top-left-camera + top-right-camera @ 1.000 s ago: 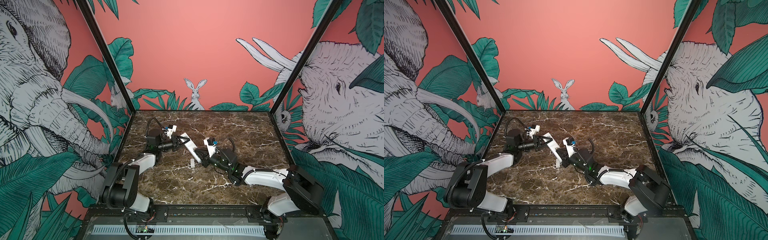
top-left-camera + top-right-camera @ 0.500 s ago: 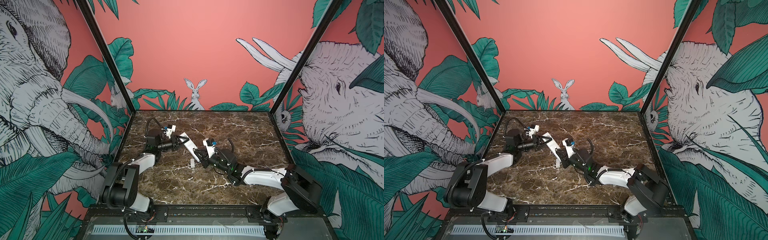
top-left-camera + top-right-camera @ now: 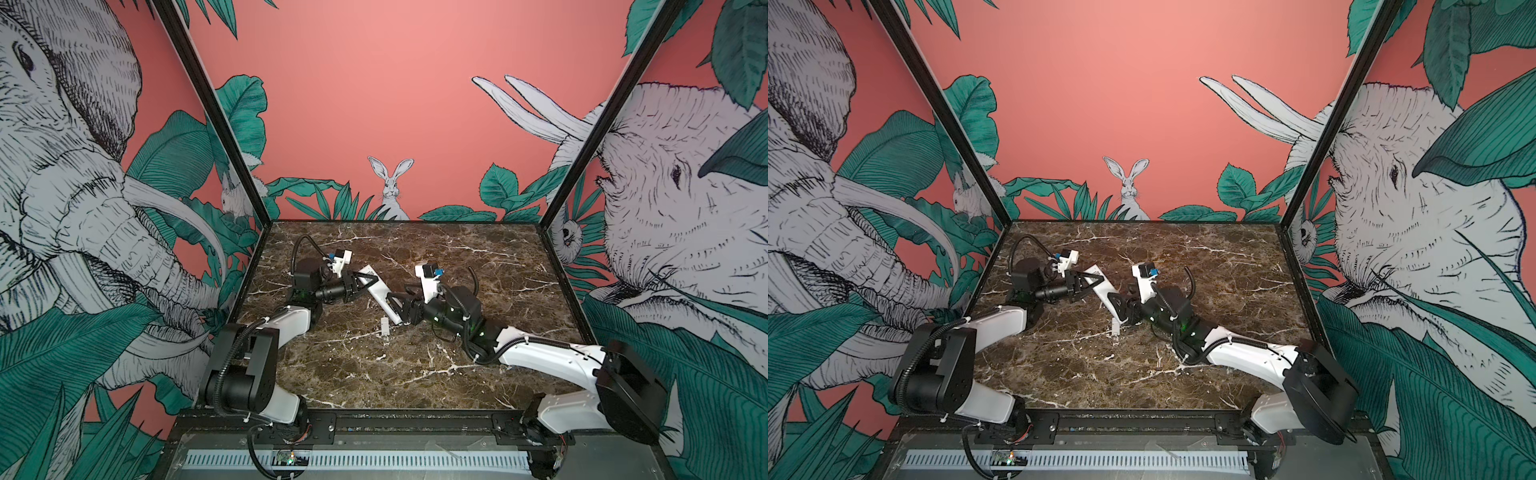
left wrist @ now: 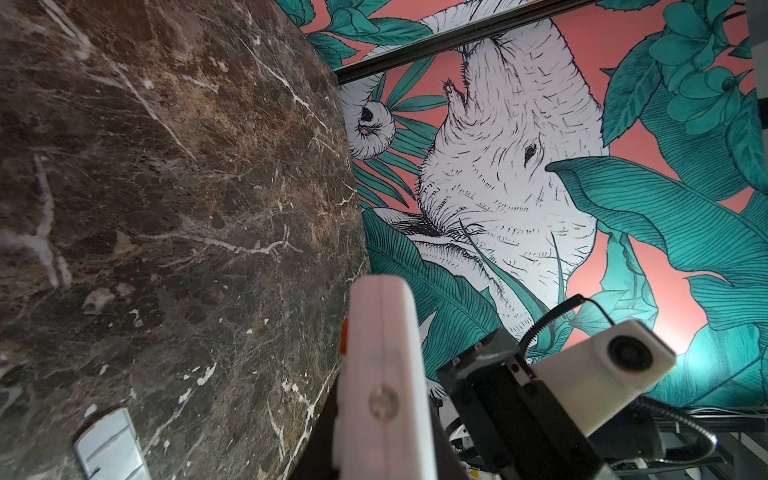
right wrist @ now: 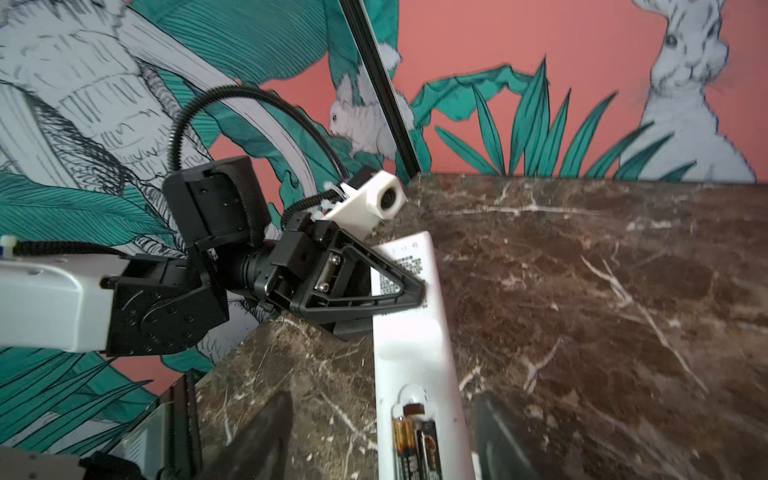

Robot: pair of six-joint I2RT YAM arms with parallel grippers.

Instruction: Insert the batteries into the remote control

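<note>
I saw the left gripper (image 5: 417,296) pinching the slim white plastic remote control (image 3: 380,293) at mid-table. The right gripper (image 3: 396,306) had its fingers spread astride the open bay holding two dark cylindrical batteries (image 5: 415,440). A flat white rectangular cover (image 3: 385,326) lay just beside it on the veined brown marble table (image 3: 415,365).

Pretty clearly a robotics lab test booth, not anybody's home. It's a boxed-in cell with salmon-pink printed wall panels (image 3: 374,83). There's a line-drawn grey elephant (image 3: 75,208) on the left of the frame, a white rabbit (image 3: 390,187) at centre back and big teal leaves (image 3: 245,112). Thin black metal corner posts (image 3: 209,104) frame it all.

The work surface is a brown marble-look tabletop with white veins (image 3: 374,374). Two white-and-black robot arms, one lower left (image 3: 291,322) and one lower right (image 3: 548,359), sit on a black mounting rail (image 3: 415,422) along the bottom edge. Below that are a white slotted cable duct (image 3: 415,461) and a small circuit board with lit LEDs (image 3: 286,460). Each arm carries a little white box camera (image 3: 343,258) on a corrugated cable.
</note>
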